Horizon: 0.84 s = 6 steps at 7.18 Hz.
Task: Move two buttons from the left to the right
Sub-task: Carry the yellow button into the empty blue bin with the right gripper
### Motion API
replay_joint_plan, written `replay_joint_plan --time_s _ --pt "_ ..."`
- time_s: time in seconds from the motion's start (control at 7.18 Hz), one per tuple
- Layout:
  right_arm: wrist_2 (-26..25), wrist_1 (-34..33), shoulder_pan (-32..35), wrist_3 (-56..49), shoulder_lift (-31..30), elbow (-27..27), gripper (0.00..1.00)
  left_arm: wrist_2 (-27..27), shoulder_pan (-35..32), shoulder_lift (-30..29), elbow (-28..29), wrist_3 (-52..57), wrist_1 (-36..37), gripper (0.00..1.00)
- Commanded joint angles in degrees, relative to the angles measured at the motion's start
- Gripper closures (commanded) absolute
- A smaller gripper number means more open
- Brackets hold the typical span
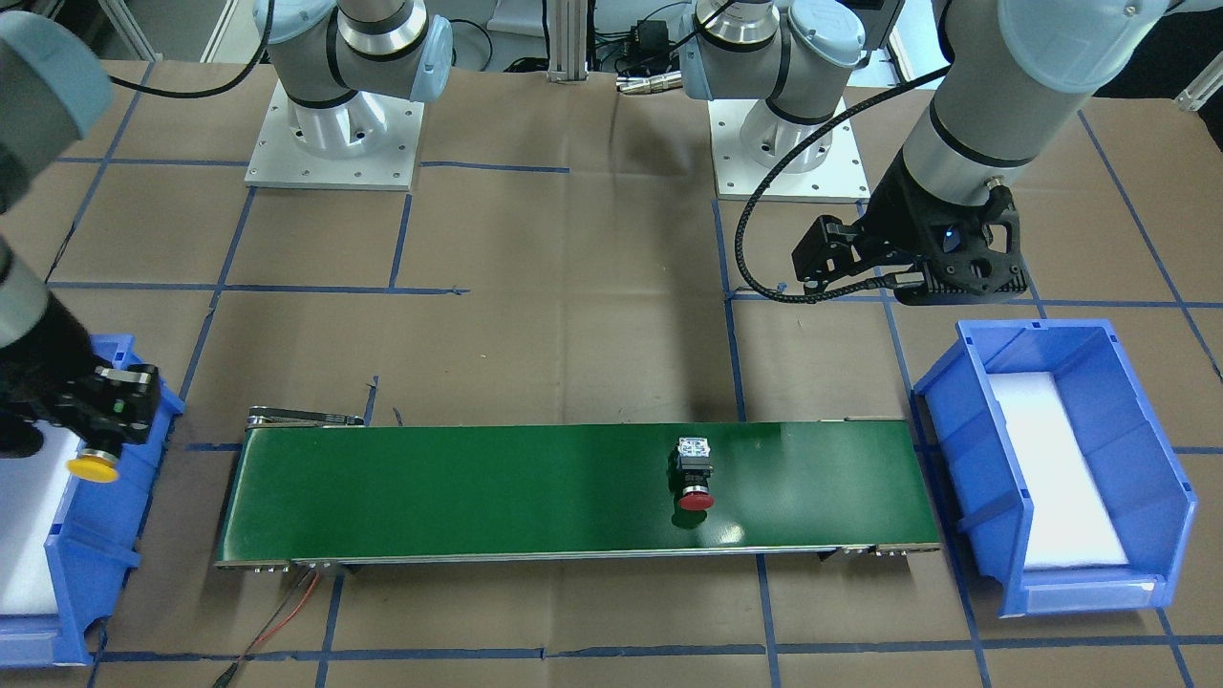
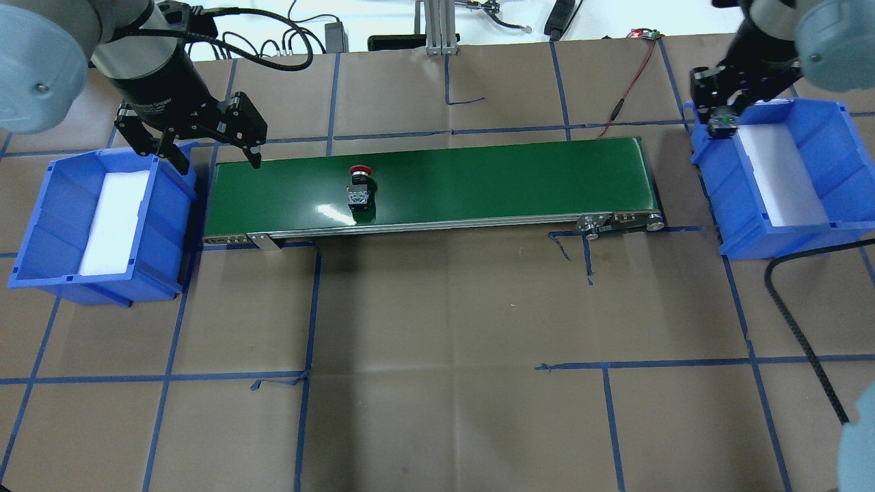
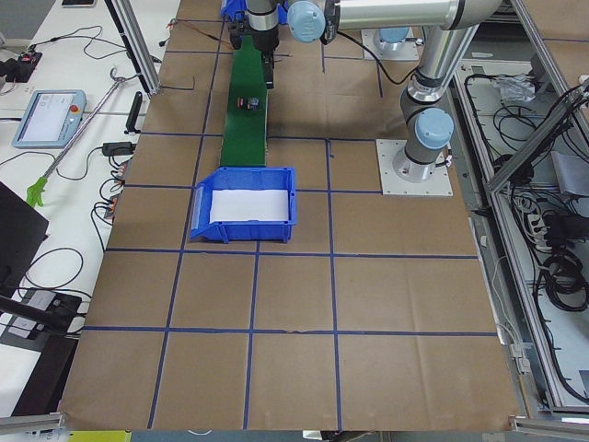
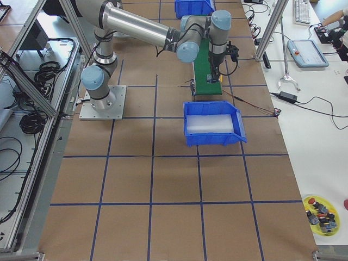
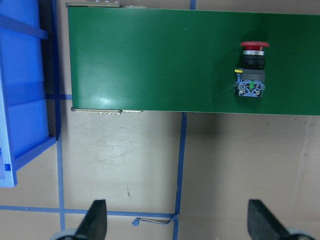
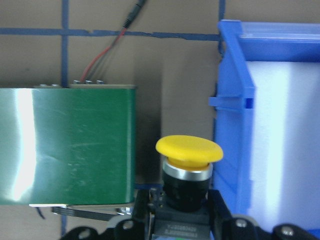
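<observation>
The red button (image 2: pixel 360 186) lies on its side on the green conveyor belt (image 2: pixel 478 178), left of the belt's middle; it also shows in the front view (image 1: pixel 696 475) and the left wrist view (image 5: pixel 252 70). My left gripper (image 2: pixel 215 158) is open and empty, hovering above the belt's left end, beside the left blue bin (image 2: pixel 41 225). Its fingertips (image 5: pixel 97 220) stand wide apart. My right gripper (image 2: pixel 721 123) is shut on the yellow button (image 6: pixel 189 150), held above the gap between the belt's right end and the right blue bin's wall (image 6: pixel 235 125). The yellow button shows in the front view (image 1: pixel 93 466) too.
Both blue bins hold white foam pads; the right bin (image 2: pixel 841 137) stands just past the belt's right end. A red and black wire (image 2: pixel 629 82) runs from the belt's far right corner. Brown paper with blue tape lines covers the table (image 2: pixel 444 342).
</observation>
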Motion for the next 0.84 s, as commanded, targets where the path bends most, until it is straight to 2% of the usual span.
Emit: replay_joint_plan --time_s 0.0,0.14,0.42,0.7 --pt "-0.4 -0.2 -7.5 -14.1 0.3 0.2 0.94 -0.1 0.0 0.0 0.0 0.0 0.1 0.00" --pt "-0.4 -0.7 -10.4 -16.1 1.2 1.9 0.94 -0.1 0.0 0.0 0.0 0.0 0.1 0.00" --pt "0.1 -10.5 -11.8 -21.4 2.7 8.4 0.94 -0.1 0.0 0.0 0.0 0.0 0.1 0.00" --pt "0.3 -12.9 -13.1 -21.3 3.3 13.1 0.95 -0.1 0.0 0.0 0.0 0.0 0.1 0.00"
